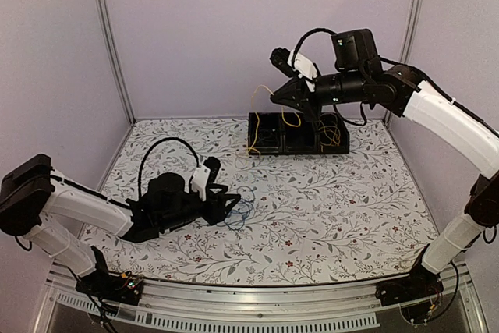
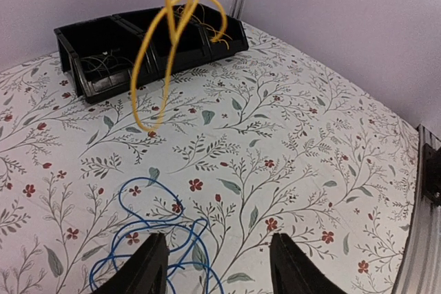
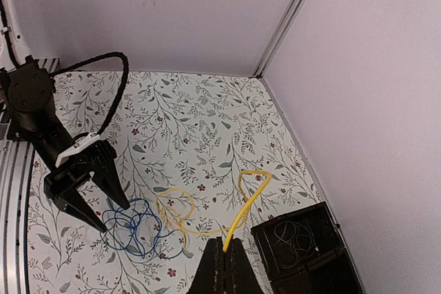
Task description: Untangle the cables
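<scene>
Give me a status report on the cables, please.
Right claw shut on thin yellow cable, held up beside black plastic tray. Left claw open above tangled blue cable. Nothing blocking.

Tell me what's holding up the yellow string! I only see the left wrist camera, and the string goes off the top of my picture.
Observer: The right gripper is holding it. The right wrist view shows its fingers shut on the yellow cable.
Operator: What about the other string, down at the bottom of my picture? It gets cut off too.
Observer: The right wrist view shows all of it. The blue cable is one loose tangle lying on the table, below the open left gripper.
</scene>
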`<move>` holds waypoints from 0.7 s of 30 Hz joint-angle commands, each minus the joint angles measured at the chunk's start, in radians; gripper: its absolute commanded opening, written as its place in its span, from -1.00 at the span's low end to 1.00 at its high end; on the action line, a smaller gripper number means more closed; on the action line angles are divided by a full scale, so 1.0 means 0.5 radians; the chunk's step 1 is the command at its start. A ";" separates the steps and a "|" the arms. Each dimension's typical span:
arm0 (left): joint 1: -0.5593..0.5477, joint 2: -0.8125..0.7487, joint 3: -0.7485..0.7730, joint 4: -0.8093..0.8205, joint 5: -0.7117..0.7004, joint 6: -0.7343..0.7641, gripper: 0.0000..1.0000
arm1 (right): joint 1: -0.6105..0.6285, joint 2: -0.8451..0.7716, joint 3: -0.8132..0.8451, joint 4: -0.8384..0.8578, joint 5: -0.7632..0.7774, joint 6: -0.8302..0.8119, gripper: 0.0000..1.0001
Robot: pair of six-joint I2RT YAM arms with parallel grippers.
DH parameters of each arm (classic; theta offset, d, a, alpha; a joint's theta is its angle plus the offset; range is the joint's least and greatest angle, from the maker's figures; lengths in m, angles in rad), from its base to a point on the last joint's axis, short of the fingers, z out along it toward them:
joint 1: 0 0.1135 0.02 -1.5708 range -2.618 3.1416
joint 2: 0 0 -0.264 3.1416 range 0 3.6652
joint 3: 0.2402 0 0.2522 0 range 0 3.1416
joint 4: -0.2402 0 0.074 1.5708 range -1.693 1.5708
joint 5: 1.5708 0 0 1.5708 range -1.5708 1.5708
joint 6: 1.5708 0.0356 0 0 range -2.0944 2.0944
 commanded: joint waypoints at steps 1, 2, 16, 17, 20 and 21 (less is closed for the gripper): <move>-0.053 0.056 0.117 0.224 0.090 0.087 0.04 | -0.033 -0.113 -0.080 0.072 -0.045 0.052 -1.00; -0.060 0.062 0.140 0.196 0.073 0.096 0.04 | -0.037 -0.123 -0.094 0.081 -0.045 0.054 -1.00; -0.124 0.121 0.513 -0.068 0.021 -0.094 0.22 | -0.055 -0.208 -0.301 0.160 -0.015 0.087 -1.00; -0.126 0.138 0.532 -0.065 0.047 -0.115 0.23 | -0.053 -0.210 -0.308 0.163 -0.026 0.091 -1.00; -0.123 0.193 0.603 -0.071 0.089 -0.155 0.24 | -0.053 -0.214 -0.319 0.164 -0.073 0.112 -1.00; -0.124 0.219 0.637 -0.094 0.083 -0.164 0.22 | -0.053 -0.214 -0.319 0.164 -0.091 0.120 -1.00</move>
